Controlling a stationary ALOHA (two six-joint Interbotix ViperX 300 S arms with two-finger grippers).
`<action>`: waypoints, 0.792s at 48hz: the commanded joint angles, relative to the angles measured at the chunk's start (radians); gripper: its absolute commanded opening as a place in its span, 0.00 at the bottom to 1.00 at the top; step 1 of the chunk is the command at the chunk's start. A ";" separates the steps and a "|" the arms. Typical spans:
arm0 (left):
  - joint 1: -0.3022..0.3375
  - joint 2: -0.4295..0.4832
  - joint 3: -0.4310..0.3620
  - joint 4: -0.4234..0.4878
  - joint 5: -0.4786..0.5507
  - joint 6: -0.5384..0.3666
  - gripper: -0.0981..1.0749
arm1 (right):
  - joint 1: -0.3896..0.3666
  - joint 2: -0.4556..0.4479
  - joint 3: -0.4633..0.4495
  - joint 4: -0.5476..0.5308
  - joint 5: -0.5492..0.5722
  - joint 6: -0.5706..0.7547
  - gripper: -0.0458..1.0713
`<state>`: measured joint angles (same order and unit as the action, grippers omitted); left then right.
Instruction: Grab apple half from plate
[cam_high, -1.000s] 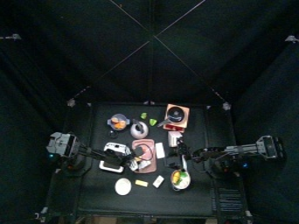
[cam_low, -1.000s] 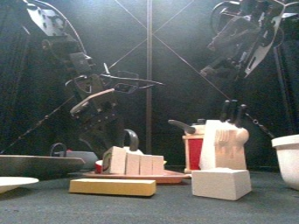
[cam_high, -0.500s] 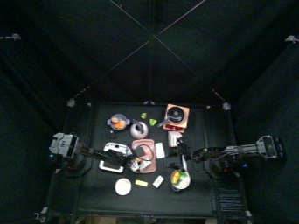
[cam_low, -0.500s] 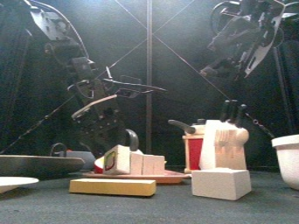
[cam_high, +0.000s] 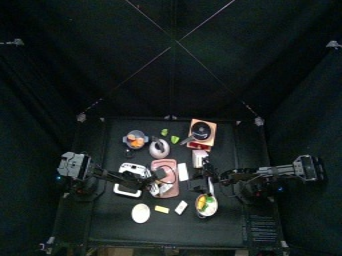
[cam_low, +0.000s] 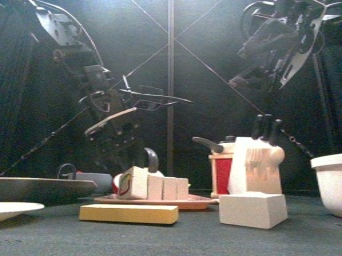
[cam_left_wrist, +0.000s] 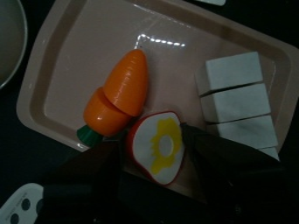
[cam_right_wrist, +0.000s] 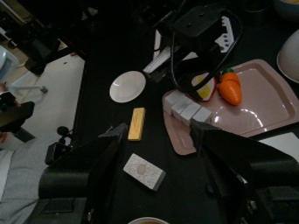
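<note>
The pale pink oblong plate (cam_left_wrist: 70, 96) holds an orange carrot (cam_left_wrist: 121, 90), white blocks (cam_left_wrist: 239, 96) and the red-rimmed apple half (cam_left_wrist: 160, 145), lower centre between the left gripper's (cam_left_wrist: 158, 156) wide jaws; right gripper's (cam_right_wrist: 160, 150) jaws spread.

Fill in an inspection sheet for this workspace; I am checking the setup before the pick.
Surface: small black table, crowded with dishes and toy food.
Job's things: small red-orange apple half with a pale face lies on the pale pink oblong plate, beside an orange toy carrot.
Clutter: white blocks on the same plate; round white saucer, yellow bar and knife block on the table.
Grippers: left hand open, jaws either side of the apple half; right hand open, raised, away from the plate.
Cables: nothing seen loose on the table.
Surroundings: black curtains, with one side open to the room.
</note>
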<state>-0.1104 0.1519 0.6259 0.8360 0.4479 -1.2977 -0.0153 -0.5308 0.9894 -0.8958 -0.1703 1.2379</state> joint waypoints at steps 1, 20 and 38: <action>-0.003 -0.021 -0.011 -0.005 0.009 0.003 0.70 | -0.002 -0.006 -0.008 0.002 -0.005 0.000 0.85; -0.003 -0.077 -0.006 0.000 0.035 0.005 0.67 | -0.002 -0.006 -0.008 0.002 -0.005 0.000 0.85; -0.011 -0.104 -0.006 0.002 0.084 0.005 0.67 | -0.003 -0.006 -0.008 0.002 -0.003 0.000 0.86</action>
<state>-0.1181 0.0690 0.6305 0.8314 0.5308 -1.2916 -0.0153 -0.5308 0.9894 -0.8958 -0.1703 1.2379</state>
